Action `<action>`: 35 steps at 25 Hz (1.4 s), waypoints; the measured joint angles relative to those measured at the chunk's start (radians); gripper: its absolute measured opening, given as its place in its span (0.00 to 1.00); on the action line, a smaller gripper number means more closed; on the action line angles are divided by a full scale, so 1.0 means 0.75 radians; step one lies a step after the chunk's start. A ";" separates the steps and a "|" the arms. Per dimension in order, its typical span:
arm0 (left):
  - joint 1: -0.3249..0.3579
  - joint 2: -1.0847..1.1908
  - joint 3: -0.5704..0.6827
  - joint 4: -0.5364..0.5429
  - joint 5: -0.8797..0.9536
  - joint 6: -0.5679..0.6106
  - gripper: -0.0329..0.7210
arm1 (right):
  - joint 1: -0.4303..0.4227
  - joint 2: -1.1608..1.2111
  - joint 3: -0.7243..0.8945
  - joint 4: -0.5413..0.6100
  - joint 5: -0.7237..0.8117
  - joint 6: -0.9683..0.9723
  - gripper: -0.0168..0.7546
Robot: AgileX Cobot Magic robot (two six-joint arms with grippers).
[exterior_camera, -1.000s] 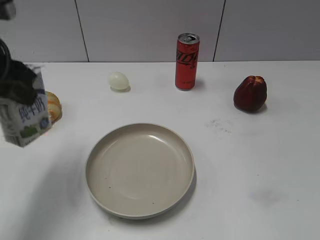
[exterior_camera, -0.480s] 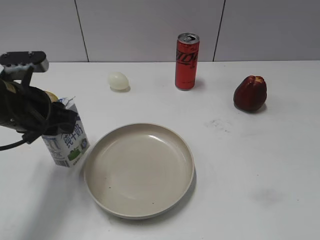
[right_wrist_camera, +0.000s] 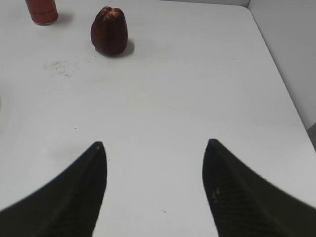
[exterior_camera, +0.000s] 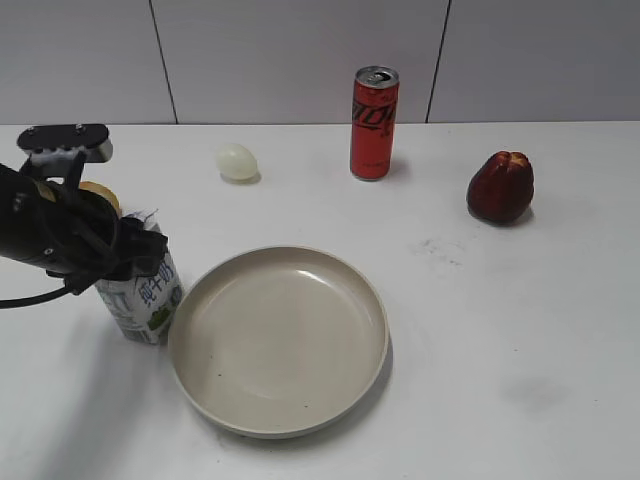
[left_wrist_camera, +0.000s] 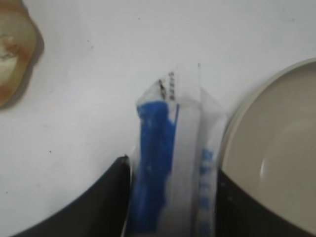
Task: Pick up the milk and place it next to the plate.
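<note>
Your left gripper (exterior_camera: 135, 262) is opening around the milk (exterior_camera: 147, 300), carton near upright, just left of the plate (exterior_camera: 278, 340); leave it standing there

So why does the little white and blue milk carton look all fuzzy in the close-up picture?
In the left wrist view the small white gable-top milk carton sits very near the lens, so it is out of focus; the exterior view shows the carton sharp, beside the large round beige plate, with a soft grey shadow.

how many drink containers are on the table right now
2: the milk between the left gripper's opening fingers beside the plate, and the red can standing at the back.
</note>
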 joint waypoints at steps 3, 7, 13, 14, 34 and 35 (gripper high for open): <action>0.000 0.000 0.000 -0.012 0.017 0.000 0.66 | 0.000 0.000 0.000 0.000 0.000 0.000 0.63; 0.000 -0.039 -0.007 -0.061 0.094 0.000 0.91 | 0.000 0.000 0.000 0.000 0.000 0.000 0.63; 0.032 -0.299 -0.161 -0.053 0.360 0.000 0.96 | 0.000 0.000 0.000 0.000 0.000 0.000 0.63; 0.049 -0.356 -0.199 -0.031 0.421 0.000 0.96 | 0.000 0.000 0.000 0.000 0.000 0.000 0.63; 0.498 -1.412 0.219 0.328 1.151 -0.006 0.82 | 0.000 0.000 0.000 0.000 0.000 0.000 0.63; 0.498 -1.485 0.254 0.328 1.154 -0.006 0.82 | 0.000 0.000 0.000 0.000 0.000 0.000 0.63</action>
